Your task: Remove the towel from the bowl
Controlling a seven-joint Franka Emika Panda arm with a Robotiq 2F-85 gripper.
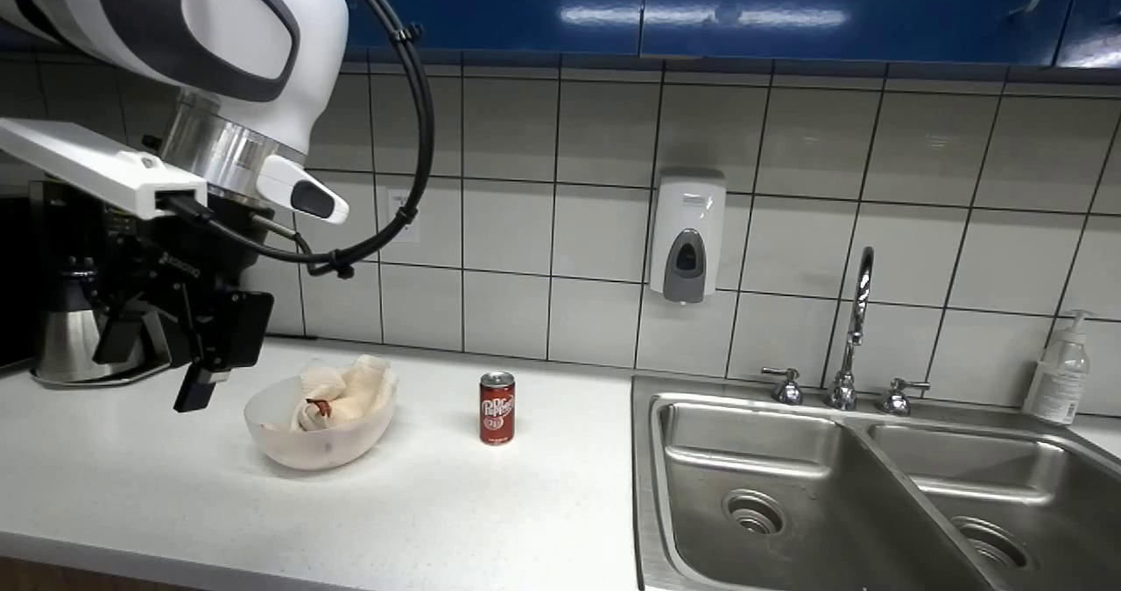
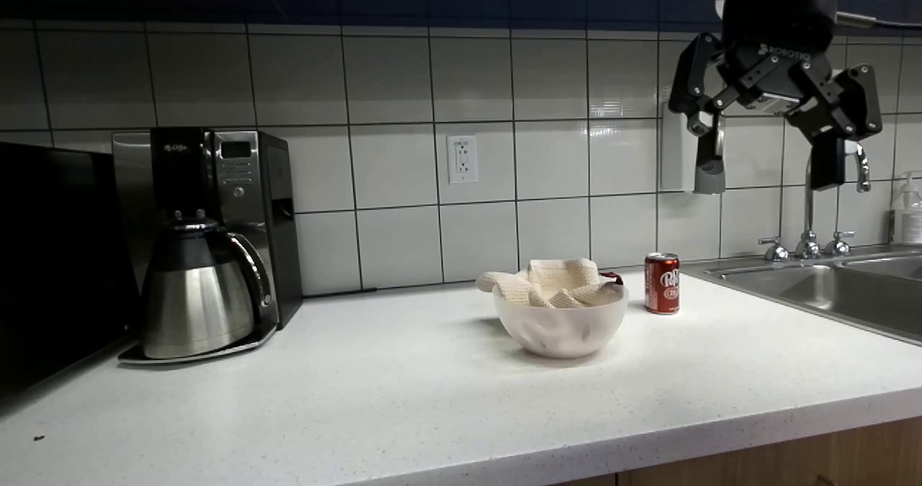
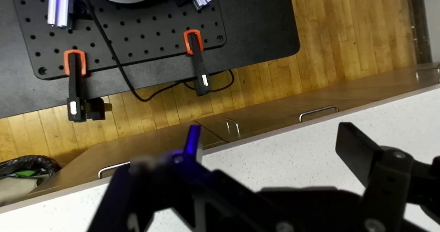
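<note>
Starting with a long, white, speckled countertop (image 2: 360, 407), running left to right and giving everything a flat, steady footing. Seeing a bulky white-and-grey robot arm (image 1: 236, 31) reaching in high on the near side, probably for passing over things without brushing them. Noting a brushed-steel two-basin sink (image 1: 911, 486) lying at the right and a black-and-steel box-shaped coffee maker (image 2: 184, 183) standing at the left, both well apart from the work between and hardly hindering.

Finding a black, two-fingered hand (image 2: 769, 173) hanging high, spreading both fingers (image 2: 828, 163) wide and gripping nothing, presumably for straddling a fold. Coming next to a round, frosted, translucent bowl (image 2: 562, 331), sitting upright, farther back than the hand and well below, likely serving as a holder. Locating the cream, textured cloth towel (image 2: 558, 281) inside, not yet taken out, bunching above the rim and poking past on the left in an exterior view; so offering loose folds for pinching from above, while perhaps dragging the light-looking bowl along in case of snagging.

Spotting a slim red metal soda can (image 1: 497, 411) standing upright to the right of the bowl, near but not touching, possibly catching a trailing corner during a rightward lift. Picking out a dark red scrap (image 2: 612, 278) at the right side of the towel, too small for saying whether part of the cloth.
</note>
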